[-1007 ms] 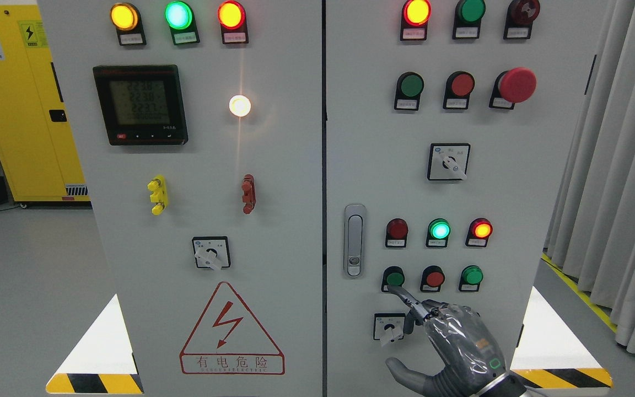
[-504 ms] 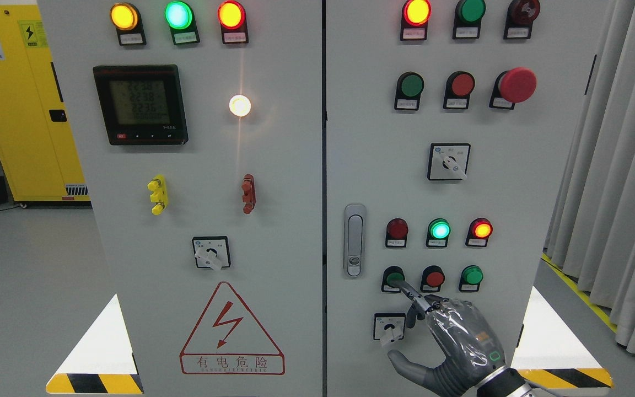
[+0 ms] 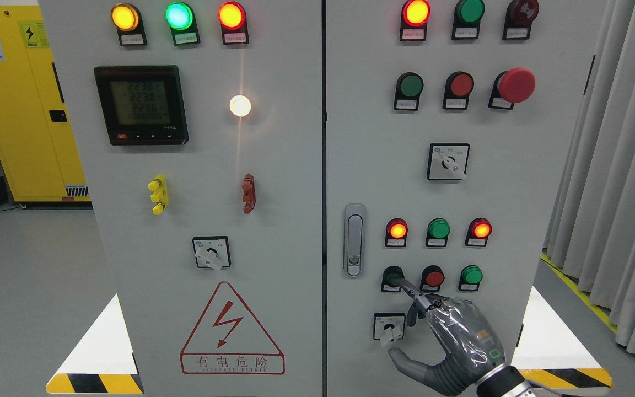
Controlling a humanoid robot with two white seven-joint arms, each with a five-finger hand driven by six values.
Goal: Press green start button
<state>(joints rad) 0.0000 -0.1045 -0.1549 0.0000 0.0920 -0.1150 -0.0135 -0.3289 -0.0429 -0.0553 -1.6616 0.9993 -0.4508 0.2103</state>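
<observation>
The green button point(image 3: 392, 277) sits low on the right cabinet door point(image 3: 372, 165), near its left edge. The right hand point(image 3: 458, 336) is below and to the right of it. One finger point(image 3: 405, 286) points up-left and touches the button; the other fingers are curled, holding nothing.

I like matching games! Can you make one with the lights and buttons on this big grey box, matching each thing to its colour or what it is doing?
Things:
1. Left lamp in the row above the finger
2. Middle lamp in that row
3. Big mushroom button
4. Button under the right hand fingertip

States:
A. green, not lit
B. being touched by a finger
C. red, sticking out
D. glowing red

Pairs: 1-D, 2-A, 3-C, 4-B
</observation>
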